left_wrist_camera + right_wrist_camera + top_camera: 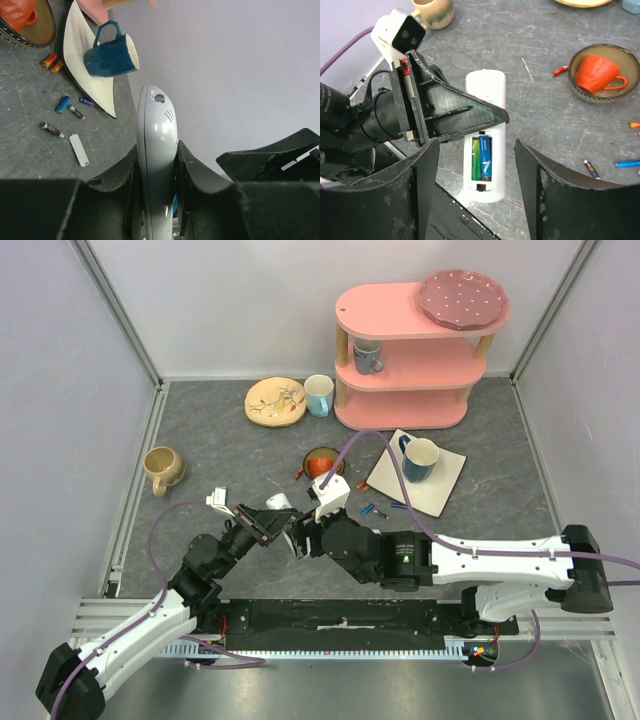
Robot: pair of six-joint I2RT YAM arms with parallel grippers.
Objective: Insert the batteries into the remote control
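At the left of the tabletop [215, 445] one beige mug [163, 468] stands, well apart from the arms. Right of it, near the middle, the left gripper [157, 167] is closed on the remote control [156, 117], with one finger laid across the face that carries the compartment. That compartment is uncovered, and two batteries [481, 159], one green and one blue, are seated in it side by side. The right gripper [476, 145] is spread wide just beside it, one finger on either side of the remote control's battery end; nothing is held, and no contact can be made out.

From above, the remote control is largely hidden under the two grippers. Its near end is cut off in the left wrist view.

Further right, six loose batteries are counted on the tabletop in the left wrist view: two orange, one blue, two dark, and one purple lying against the napkin [75, 55]. A small white cover [79, 149] lies near them. One bowl [308, 456] holds an orange cup [322, 462]. One dark blue mug [420, 458] stands on the napkin. At the back lie one decorated plate [275, 402] and one pale blue cup [319, 395]. The pink shelf [400, 415] carries one mug [367, 357] and one pink plate [463, 298].
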